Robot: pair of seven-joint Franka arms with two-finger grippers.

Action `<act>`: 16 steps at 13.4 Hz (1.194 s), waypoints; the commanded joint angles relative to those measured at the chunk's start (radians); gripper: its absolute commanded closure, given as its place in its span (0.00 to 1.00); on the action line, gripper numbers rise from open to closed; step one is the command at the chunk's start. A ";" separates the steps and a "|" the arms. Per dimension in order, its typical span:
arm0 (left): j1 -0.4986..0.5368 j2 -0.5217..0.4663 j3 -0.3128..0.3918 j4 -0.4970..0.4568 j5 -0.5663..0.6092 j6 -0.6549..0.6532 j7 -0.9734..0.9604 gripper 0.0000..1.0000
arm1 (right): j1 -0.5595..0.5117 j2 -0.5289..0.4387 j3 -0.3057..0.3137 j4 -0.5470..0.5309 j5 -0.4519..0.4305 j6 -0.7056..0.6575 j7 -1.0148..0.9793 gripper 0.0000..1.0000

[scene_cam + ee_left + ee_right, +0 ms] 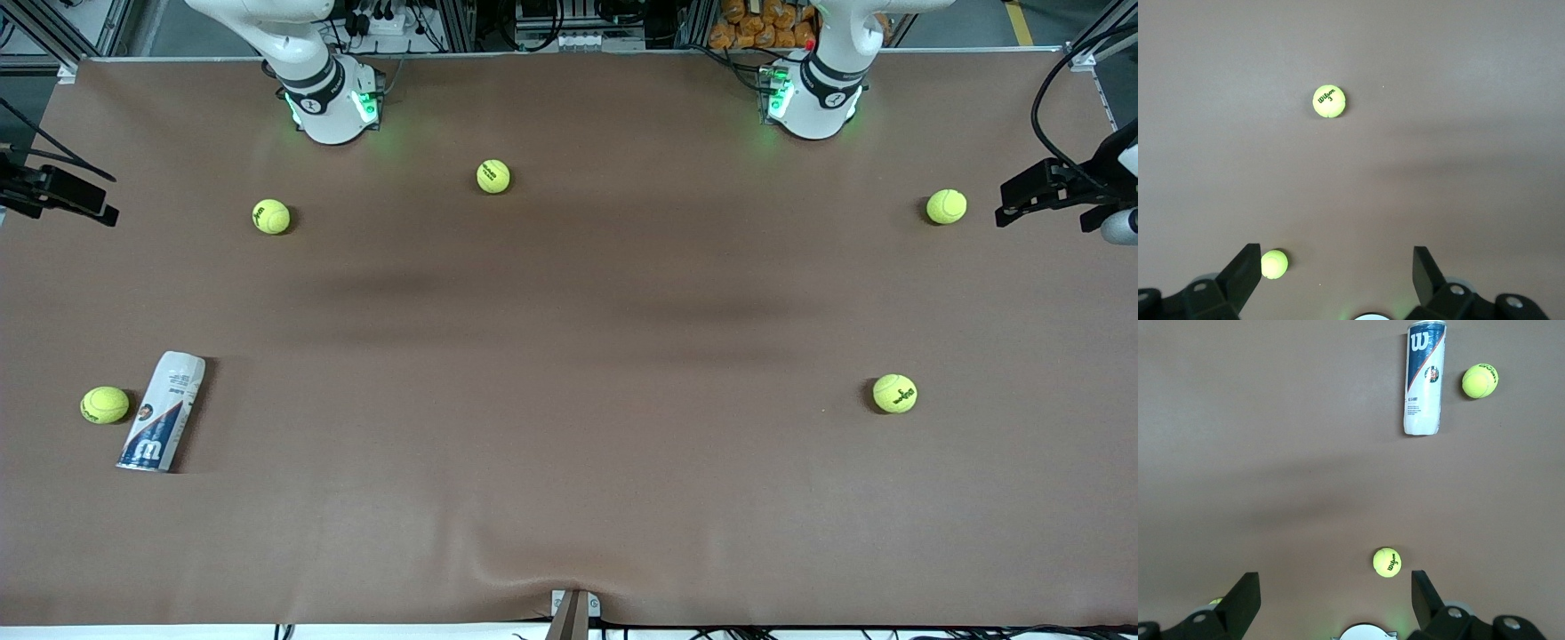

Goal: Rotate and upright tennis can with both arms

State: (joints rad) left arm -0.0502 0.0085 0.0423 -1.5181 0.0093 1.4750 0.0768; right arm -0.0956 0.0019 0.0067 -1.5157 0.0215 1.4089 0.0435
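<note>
At the lower left of the front view a tennis ball (105, 404) sits near the table's edge at the right arm's end, and just beside it lies the tennis can (163, 412) on its side. The can's navy band with the white logo points toward the front camera, and its white end points toward the arms' bases. Ball and can look just apart, not touching.

In the upper left, another tennis ball (271, 216) rests a little nearer the camera than the right arm's green-lit base (333, 105). A third tennis ball (493, 176) lies at upper centre, between the two bases. The brown table cover (569, 356) spreads across the whole frame.

The left arm's base (813, 98) stands at the upper right. Lower right of the frame holds a fourth tennis ball (894, 393), and a fifth (946, 206) lies in the upper right.

Both arms wait, raised high over the table. The right gripper (1335, 603) hangs with its fingers (1245, 597) spread wide and nothing between them; its wrist view shows the can with a ball at its side. The left gripper (1338, 280) likewise has its fingers (1245, 270) spread wide and empty, over two balls.
</note>
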 commanded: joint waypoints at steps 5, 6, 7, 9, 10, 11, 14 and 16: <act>0.006 0.002 -0.009 0.006 0.011 -0.005 -0.008 0.00 | -0.010 -0.006 0.016 -0.003 -0.005 -0.008 0.001 0.00; 0.006 0.002 -0.009 0.004 0.011 -0.005 -0.008 0.00 | -0.010 -0.008 0.016 0.000 -0.005 -0.007 -0.001 0.00; 0.007 0.002 -0.009 0.004 0.011 -0.005 -0.008 0.00 | -0.010 -0.010 0.016 0.000 -0.005 -0.007 -0.002 0.00; 0.007 0.002 -0.009 0.006 0.012 -0.005 -0.012 0.00 | -0.010 -0.010 0.016 -0.001 -0.005 -0.008 -0.002 0.00; 0.007 0.001 -0.009 0.004 0.012 -0.005 -0.011 0.00 | -0.009 -0.010 0.016 -0.003 -0.006 -0.013 -0.001 0.00; 0.007 0.001 -0.009 0.004 0.011 -0.005 -0.009 0.00 | -0.009 -0.008 0.016 -0.004 -0.005 -0.019 -0.001 0.00; 0.017 0.005 -0.007 0.015 0.011 -0.025 -0.008 0.00 | -0.012 -0.008 0.015 -0.008 -0.006 -0.028 -0.001 0.00; 0.020 0.004 -0.009 0.010 0.011 -0.028 -0.005 0.00 | -0.012 -0.008 0.015 -0.006 -0.006 -0.041 -0.001 0.00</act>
State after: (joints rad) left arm -0.0384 0.0097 0.0430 -1.5196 0.0093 1.4647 0.0768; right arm -0.0956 0.0024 0.0129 -1.5162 0.0215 1.3809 0.0435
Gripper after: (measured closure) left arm 0.000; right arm 0.000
